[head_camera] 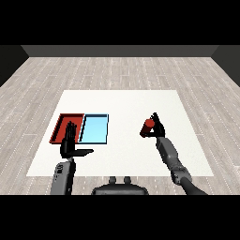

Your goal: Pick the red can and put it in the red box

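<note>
The red can (pixel 147 127) is at the right middle of the white table, with my right hand (pixel 157 126) at its right side. Whether the can rests on the table or hangs just above it I cannot tell. The red tray (pixel 61 123) lies at the left of the table, and the light blue tray (pixel 95 129) lies beside it on its right. My left hand (pixel 70 143) is held upright with straight fingers and the thumb stretched to the right, in front of the red tray's near edge, holding nothing.
The white table (pixel 122 103) stands on a grey wooden floor. A bare stretch of table separates the light blue tray from the can. Both grey forearms come in from the lower corners.
</note>
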Tool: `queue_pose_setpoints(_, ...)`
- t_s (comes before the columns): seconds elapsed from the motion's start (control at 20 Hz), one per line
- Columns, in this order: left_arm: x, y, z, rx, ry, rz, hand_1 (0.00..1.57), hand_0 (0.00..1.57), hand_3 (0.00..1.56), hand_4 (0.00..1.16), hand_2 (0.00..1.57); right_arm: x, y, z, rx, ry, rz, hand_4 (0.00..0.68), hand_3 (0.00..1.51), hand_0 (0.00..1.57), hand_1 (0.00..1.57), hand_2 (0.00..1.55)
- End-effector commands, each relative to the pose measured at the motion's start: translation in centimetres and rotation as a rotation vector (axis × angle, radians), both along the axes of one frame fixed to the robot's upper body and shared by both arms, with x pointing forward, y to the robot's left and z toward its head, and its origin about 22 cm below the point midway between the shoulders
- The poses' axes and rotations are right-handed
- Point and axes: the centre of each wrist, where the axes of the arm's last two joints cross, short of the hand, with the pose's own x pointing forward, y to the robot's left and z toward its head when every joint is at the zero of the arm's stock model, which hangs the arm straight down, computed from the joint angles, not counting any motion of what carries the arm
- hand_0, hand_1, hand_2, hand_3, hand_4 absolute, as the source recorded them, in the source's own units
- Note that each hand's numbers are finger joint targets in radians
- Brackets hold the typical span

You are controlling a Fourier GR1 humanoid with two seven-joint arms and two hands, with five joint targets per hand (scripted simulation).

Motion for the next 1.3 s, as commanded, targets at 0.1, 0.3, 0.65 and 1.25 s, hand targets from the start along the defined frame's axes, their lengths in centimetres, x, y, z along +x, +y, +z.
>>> queue_pose_setpoints(0.1,-0.6,-1.0,-2.6,0.005,-0.007,-0.006,0.00,0.00,0.00,0.00,0.00,1.9,0.4,1.8,0.014,0.013,0.001,0.000,0.00,0.00,0.00,0.00)
queue_pose_setpoints(0.3,2.9,-0.7,-1.1,0.000,-0.002,0.011,0.00,0.00,0.00,0.00,0.00,1.9,1.7,1.2,-0.022,0.019,0.018,0.000,0.00,0.00,0.00,0.00)
queue_pose_setpoints(0.65,0.0,2.0,-0.5,0.009,-0.006,0.007,0.00,0.00,0.00,0.00,0.00,2.4,0.7,2.2,-0.010,0.010,0.026,0.000,0.00,0.00,0.00,0.00)
queue_pose_setpoints(1.25,1.2,-0.1,0.9,0.000,0.007,-0.002,0.00,0.00,0.00,0.00,0.00,2.1,0.7,1.7,-0.112,0.060,-0.055,0.667,1.44,1.50,1.50,1.47)
